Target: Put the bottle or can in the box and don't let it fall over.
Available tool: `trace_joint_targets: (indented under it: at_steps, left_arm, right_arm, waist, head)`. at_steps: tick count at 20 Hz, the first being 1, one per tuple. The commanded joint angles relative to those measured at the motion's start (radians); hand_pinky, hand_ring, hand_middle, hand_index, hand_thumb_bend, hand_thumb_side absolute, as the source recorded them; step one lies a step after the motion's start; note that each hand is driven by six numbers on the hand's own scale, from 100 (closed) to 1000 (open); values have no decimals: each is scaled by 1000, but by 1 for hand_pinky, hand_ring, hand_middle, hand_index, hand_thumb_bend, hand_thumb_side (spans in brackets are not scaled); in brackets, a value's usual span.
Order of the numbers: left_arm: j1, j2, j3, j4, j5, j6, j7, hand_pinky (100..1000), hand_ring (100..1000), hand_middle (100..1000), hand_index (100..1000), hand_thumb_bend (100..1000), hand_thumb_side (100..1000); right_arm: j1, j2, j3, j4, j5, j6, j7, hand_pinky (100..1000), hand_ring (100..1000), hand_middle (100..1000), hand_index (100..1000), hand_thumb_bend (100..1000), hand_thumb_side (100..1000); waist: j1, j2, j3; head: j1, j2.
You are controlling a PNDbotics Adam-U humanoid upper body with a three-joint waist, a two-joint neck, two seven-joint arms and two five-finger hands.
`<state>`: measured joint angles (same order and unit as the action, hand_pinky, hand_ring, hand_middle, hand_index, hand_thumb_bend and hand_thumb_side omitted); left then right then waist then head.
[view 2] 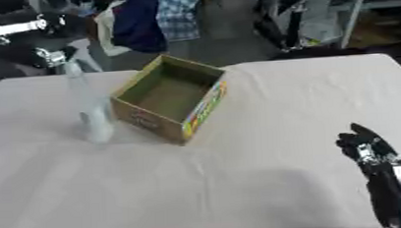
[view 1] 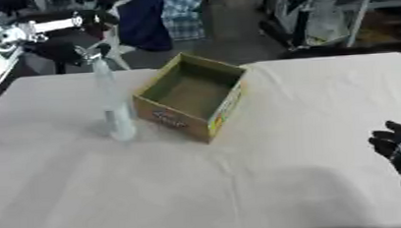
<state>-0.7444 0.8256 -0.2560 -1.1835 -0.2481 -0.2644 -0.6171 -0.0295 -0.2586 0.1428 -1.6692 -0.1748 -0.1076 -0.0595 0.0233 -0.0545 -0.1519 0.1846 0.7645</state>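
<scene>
Now left hand (view 1: 87,49) curled on upright bottle (view 1: 114,105) top, beside box (view 1: 192,96).

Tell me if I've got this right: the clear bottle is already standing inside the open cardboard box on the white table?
Not quite. The clear bottle stands upright on the white table, just outside the open cardboard box, on its left side. The box holds nothing. The left eye view shows this best.

The tabletop (view 1: 268,181) carries a wrinkled white cloth. An open cardboard box (view 1: 191,97) stands slightly left of centre; a clear bottle (view 1: 114,103) stands upright just left of it.
</scene>
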Motion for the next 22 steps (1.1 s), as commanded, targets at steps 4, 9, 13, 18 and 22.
trace_joint_targets:
  at_steps: [4, 9, 13, 18, 22]
  left_arm:
    - [-23, 8, -8, 2, -88, -1, 24, 911, 946, 1000, 1000, 100, 527]
    - [-28, -1, -7, 24, -136, -6, 29, 904, 935, 1000, 1000, 100, 485]
    - [-32, -6, -5, 38, -176, -8, 35, 901, 929, 986, 1000, 100, 443]
    - [-35, -10, -4, 48, -219, -11, 40, 894, 917, 969, 1000, 100, 414]
    - [-37, -12, -1, 51, -251, -7, 47, 881, 896, 943, 987, 100, 353]
  right_arm:
    - [-11, -15, 0, -12, -1, -1, 3, 892, 798, 726, 876, 100, 704]
    - [-12, -15, 1, -12, -1, -1, 3, 892, 798, 726, 876, 100, 704]
    - [-12, -14, 2, -12, -1, -1, 4, 892, 798, 727, 876, 100, 705]
    - [-13, -14, 2, -12, -1, 0, 4, 892, 798, 727, 876, 100, 705]
    - [-13, -14, 2, -12, 0, 0, 5, 892, 798, 727, 876, 100, 705]
  waist:
    - [1, -14, -3]
    - [1, -13, -5]
    - [1, -13, -6]
    - [1, -13, -7]
    - [1, -14, -8]
  head:
    - [7, 5]
    - [9, 5]
    - [10, 5]
    - [11, 5]
    - [12, 5]
